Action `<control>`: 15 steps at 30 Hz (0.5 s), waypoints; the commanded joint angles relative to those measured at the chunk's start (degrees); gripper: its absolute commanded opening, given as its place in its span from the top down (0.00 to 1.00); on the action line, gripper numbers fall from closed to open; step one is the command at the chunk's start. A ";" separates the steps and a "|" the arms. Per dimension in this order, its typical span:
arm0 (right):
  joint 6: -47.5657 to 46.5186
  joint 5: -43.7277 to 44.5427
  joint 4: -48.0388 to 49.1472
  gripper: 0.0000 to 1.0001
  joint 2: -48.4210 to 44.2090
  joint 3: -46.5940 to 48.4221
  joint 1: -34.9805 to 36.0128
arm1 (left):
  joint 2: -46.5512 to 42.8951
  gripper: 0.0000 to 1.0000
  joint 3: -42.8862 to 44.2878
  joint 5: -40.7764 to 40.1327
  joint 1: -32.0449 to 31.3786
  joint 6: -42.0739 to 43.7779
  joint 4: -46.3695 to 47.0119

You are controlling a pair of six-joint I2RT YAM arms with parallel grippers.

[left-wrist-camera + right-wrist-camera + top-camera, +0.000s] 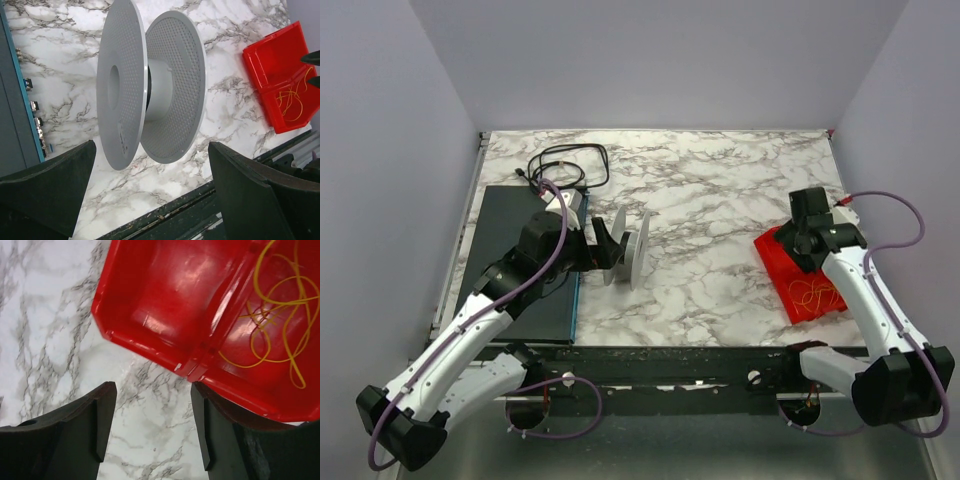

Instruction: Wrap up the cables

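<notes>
The cable is a thin yellow wire [812, 293], lying tangled in the near compartment of a red tray [775, 262] at the right. It also shows in the right wrist view [280, 310] and the left wrist view [292, 97]. A grey empty spool [634, 250] stands on its rims left of centre; it also shows in the left wrist view [150, 90]. My left gripper [613, 248] is open and empty, just left of the spool, its jaws wide apart [150, 200]. My right gripper [790, 243] is open and empty, well above the tray's far end [152, 425].
A black looped cord [565, 165] lies at the back left. A dark flat box [515, 270] with a teal edge and ports [32, 107] sits under the left arm. A black rail [700, 360] runs along the table's near edge.
</notes>
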 commanded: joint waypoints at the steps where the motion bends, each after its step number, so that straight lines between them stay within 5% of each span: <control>1: -1.18 3.34 -4.18 0.32 -0.71 0.81 -5.74 | -2.14 0.01 2.00 1.21 0.21 0.87 0.51; 15: -4.09 2.35 4.39 0.29 5.84 0.45 -24.15 | -3.10 0.01 2.93 3.85 0.22 1.57 0.74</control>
